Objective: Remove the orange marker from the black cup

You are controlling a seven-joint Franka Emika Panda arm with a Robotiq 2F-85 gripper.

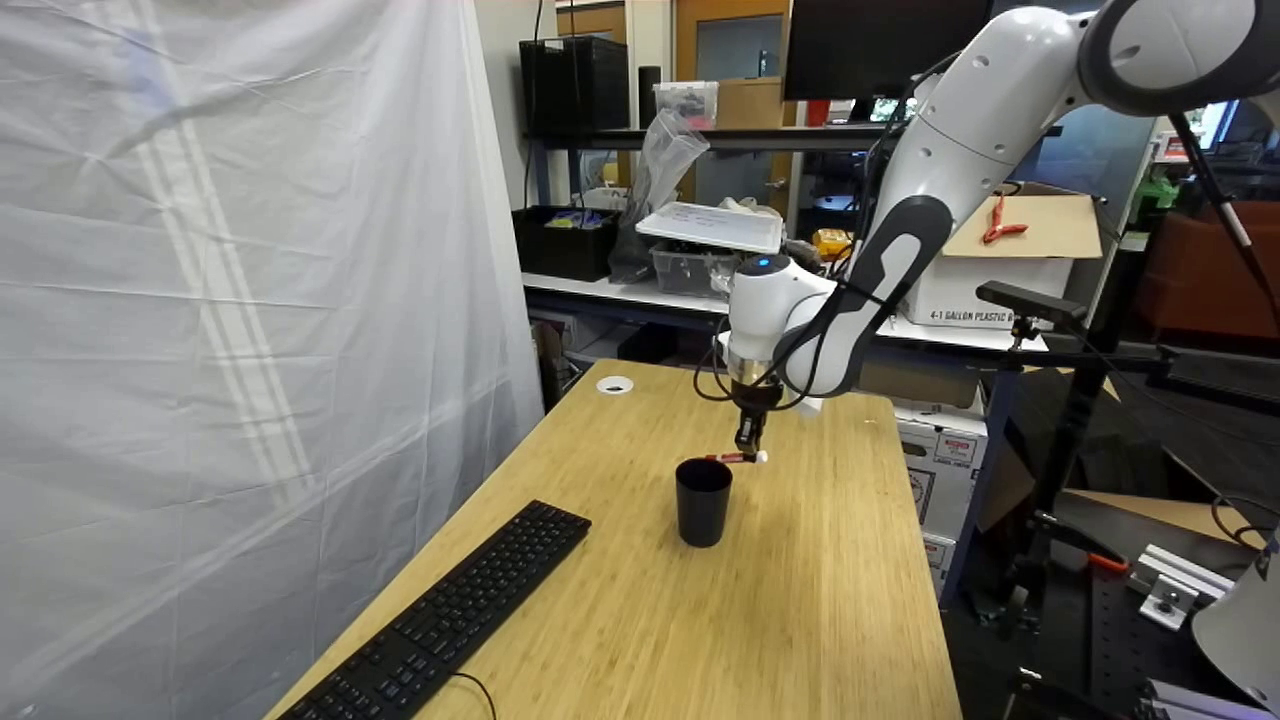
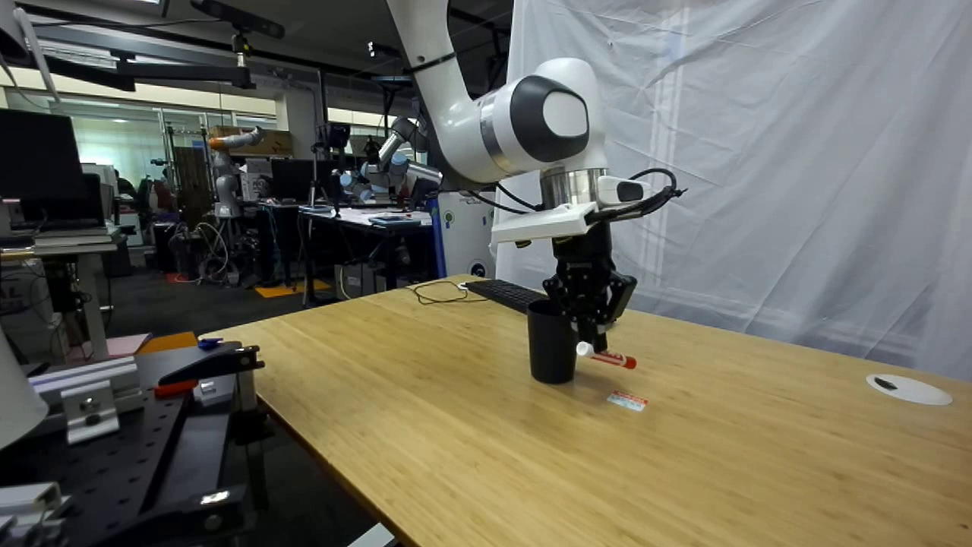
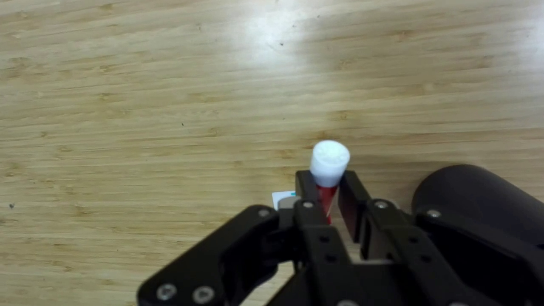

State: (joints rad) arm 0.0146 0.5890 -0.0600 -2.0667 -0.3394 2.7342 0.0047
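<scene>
The claw (image 3: 329, 193) grips the orange marker (image 2: 616, 358), 1 finger on each side of its barrel just below the white end. The marker sits crosswise in the grasp, slightly tilted, its white end looking the higher, and it seems to be off the table (image 1: 780, 640), though the gap beneath is hard to judge. Just beside the claw stands the black cup (image 2: 551, 351), upright, with the marker wholly outside it. A small printed label (image 2: 628, 400) lies on the table near and below the marker; farther off is the black keyboard (image 1: 450, 610). So the taking-out seems done, and the step in hand is likely setting the marker down. The next move probably calls for shifting a little away from the cup, lowering, then releasing gently so the marker does not roll
</scene>
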